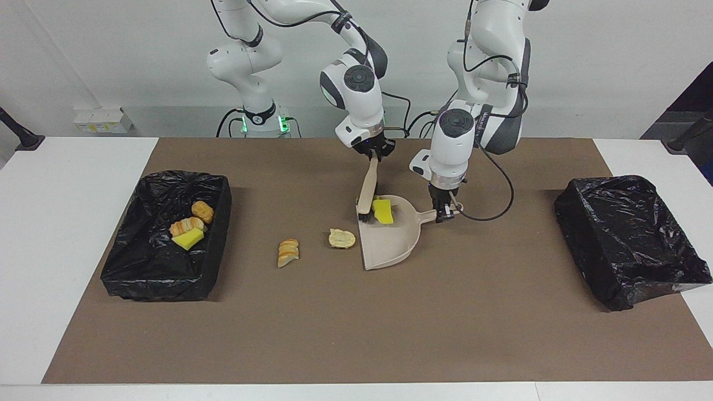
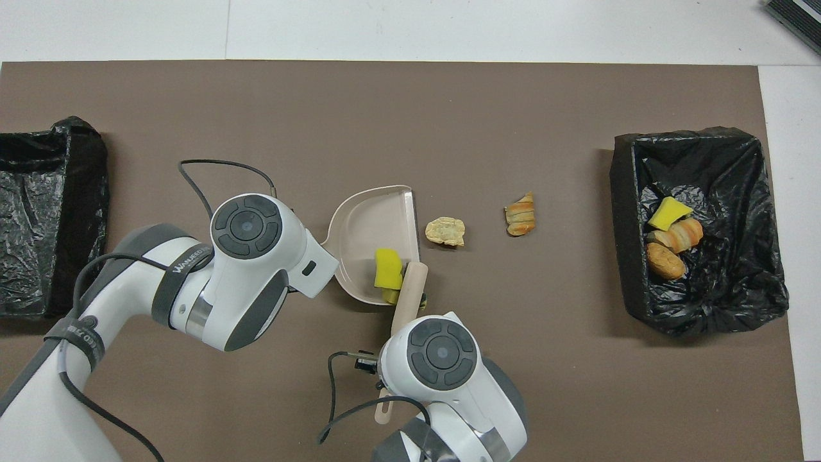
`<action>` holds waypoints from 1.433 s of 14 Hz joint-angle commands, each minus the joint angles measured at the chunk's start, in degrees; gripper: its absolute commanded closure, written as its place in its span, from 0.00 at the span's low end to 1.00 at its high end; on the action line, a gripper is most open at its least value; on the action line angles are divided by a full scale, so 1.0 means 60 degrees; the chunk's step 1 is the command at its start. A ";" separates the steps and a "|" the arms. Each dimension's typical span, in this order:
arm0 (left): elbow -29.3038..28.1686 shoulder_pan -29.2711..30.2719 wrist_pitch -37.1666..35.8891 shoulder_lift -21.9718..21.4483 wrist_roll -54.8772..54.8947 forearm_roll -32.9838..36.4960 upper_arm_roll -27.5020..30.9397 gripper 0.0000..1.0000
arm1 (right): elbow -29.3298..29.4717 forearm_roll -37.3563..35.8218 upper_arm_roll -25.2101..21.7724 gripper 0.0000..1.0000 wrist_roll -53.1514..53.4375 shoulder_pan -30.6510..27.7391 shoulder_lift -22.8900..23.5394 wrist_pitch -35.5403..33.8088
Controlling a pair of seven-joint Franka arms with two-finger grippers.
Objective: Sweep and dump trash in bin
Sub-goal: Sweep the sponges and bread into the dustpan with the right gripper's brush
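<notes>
Right gripper point(image 1: 374, 155) clamped on upper handle of brush point(image 1: 367, 191); brush slants low, nearer level than upright, bristle end down at open lip of dustpan point(image 1: 390, 239), at the corner nearer the robots. In overhead view the brush handle point(image 2: 408, 295) runs along the pan's lip; the gripper itself is hidden under the arm's wrist there.

Left gripper point(image 1: 444, 214) closed on dustpan handle; pan flat on brown mat point(image 1: 356, 334), mouth facing right arm's end of table.

Trash, rel. to tools:
- Yellow foam chunk point(image 1: 382, 211) inside pan, just beside brush bristles, touching or nearly so. Overhead view shows a second, darker yellow-green bit point(image 2: 391, 296) at the lip against the brush handle; can't tell if fully in pan.
- Pale bread-like piece point(image 1: 342, 238) on mat outside pan, just beside lip, not under brush. Farther from robots than bristle end.
- Striped orange bread piece point(image 1: 288, 252) on mat, toward right arm's end from pale piece, apart from pan and brush.
- Three pcs already in black-lined bin point(image 1: 161, 278) at right arm's end: yellow wedge point(image 1: 187, 239), striped roll point(image 1: 186, 225), brown roll point(image 1: 202, 211), clustered together.

Second black-lined bin point(image 1: 629, 245) at left arm's end; no trash shows inside it in either view.
</notes>
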 commanded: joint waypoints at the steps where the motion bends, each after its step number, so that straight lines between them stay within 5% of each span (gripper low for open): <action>1: -0.0287 0.0245 0.0356 -0.0214 -0.0124 0.0078 -0.0048 1.00 | 0.0474 -0.0253 0.0008 1.00 -0.0276 -0.0176 0.0329 0.0079; 6: -0.0184 0.0538 0.0341 -0.0155 -0.0154 -0.0302 -0.0033 1.00 | 0.1732 -0.1495 -0.0021 1.00 -0.0452 -0.0762 0.1134 -0.0169; 10: 0.0094 0.0641 0.0240 0.0035 -0.0182 -0.0538 -0.0033 1.00 | 0.3052 -0.2696 -0.0006 1.00 -0.0861 -0.1113 0.1722 -0.1558; 13: 0.0415 0.0407 -0.0476 0.0050 -0.0532 -0.0538 -0.0048 1.00 | 0.2602 -0.3080 -0.0007 1.00 -0.2101 -0.1698 0.1607 -0.1766; 20: 0.0519 -0.0296 -0.1240 -0.0008 -0.1750 -0.0157 -0.0018 1.00 | 0.1121 -0.3036 0.0008 1.00 -0.5547 -0.3940 -0.0079 -0.2513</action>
